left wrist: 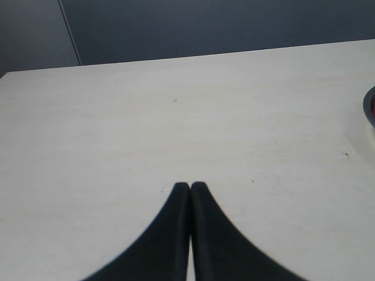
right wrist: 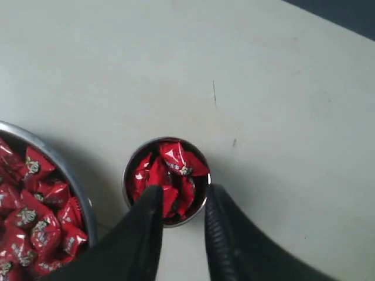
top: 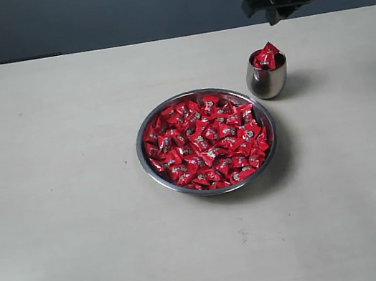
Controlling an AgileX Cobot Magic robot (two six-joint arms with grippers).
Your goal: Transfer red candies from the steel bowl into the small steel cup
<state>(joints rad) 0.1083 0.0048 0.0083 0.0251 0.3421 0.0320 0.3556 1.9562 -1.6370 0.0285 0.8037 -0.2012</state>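
The steel bowl (top: pixel 270 142) sits mid-table, heaped with many red candies (top: pixel 206 141); its rim (right wrist: pixel 76 190) and some candies (right wrist: pixel 35 222) also show in the right wrist view. Behind it to the right stands the small steel cup (top: pixel 267 81), with several red candies (top: pixel 267 57) piled above its rim. From above, the cup (right wrist: pixel 130 165) shows candies (right wrist: pixel 176 164) filling it. My right gripper (right wrist: pixel 183 196) hangs open above the cup, with nothing between its fingers; it shows dark at the top of the exterior view (top: pixel 267 9). My left gripper (left wrist: pixel 190 186) is shut on nothing over bare table.
The pale table (top: pixel 61 206) stretches wide to the left and front of the bowl. A dark wall (top: pixel 114 8) runs behind its far edge. The bowl's edge (left wrist: pixel 369 105) peeks in at the side of the left wrist view.
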